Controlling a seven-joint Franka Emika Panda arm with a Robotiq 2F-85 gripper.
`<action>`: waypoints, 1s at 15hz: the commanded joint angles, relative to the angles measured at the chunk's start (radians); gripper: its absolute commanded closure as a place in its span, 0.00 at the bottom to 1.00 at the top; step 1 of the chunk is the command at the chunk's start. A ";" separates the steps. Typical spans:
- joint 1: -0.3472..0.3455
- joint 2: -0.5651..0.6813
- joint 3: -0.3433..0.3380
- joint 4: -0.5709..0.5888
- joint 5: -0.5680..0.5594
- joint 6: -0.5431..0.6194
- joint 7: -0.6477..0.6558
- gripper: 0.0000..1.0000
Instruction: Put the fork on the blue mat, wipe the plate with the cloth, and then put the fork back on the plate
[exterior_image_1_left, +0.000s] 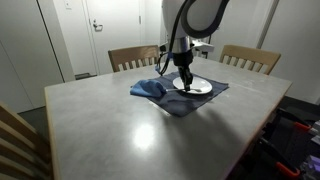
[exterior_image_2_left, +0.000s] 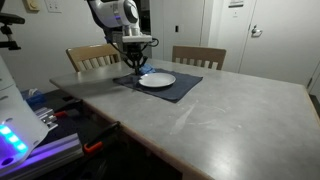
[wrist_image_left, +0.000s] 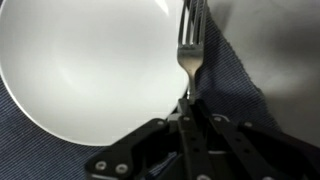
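Observation:
In the wrist view my gripper (wrist_image_left: 188, 108) is shut on the handle of the silver fork (wrist_image_left: 190, 50). Its tines point away from me, along the right rim of the white plate (wrist_image_left: 80, 70), where the rim meets the dark blue mat (wrist_image_left: 235, 90). I cannot tell whether the fork still touches the plate. In both exterior views the gripper (exterior_image_1_left: 185, 80) (exterior_image_2_left: 136, 64) hangs low at the edge of the plate (exterior_image_1_left: 200, 88) (exterior_image_2_left: 158, 80), which sits on the mat (exterior_image_1_left: 195, 103) (exterior_image_2_left: 175, 90). The bright-blue cloth (exterior_image_1_left: 148, 89) lies crumpled beside the plate, partly on the mat.
The grey table (exterior_image_1_left: 120, 130) (exterior_image_2_left: 220, 115) has wooden chairs (exterior_image_1_left: 132, 58) (exterior_image_1_left: 250, 58) along its far side. Another chair back (exterior_image_1_left: 15, 135) stands at the near corner. Equipment with lights (exterior_image_2_left: 20, 135) sits beside the table.

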 joint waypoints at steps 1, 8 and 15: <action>-0.044 -0.042 -0.004 -0.034 -0.037 0.056 -0.103 0.97; -0.100 -0.002 -0.035 -0.064 -0.062 0.258 -0.233 0.97; -0.114 0.014 -0.057 -0.117 -0.065 0.358 -0.239 0.97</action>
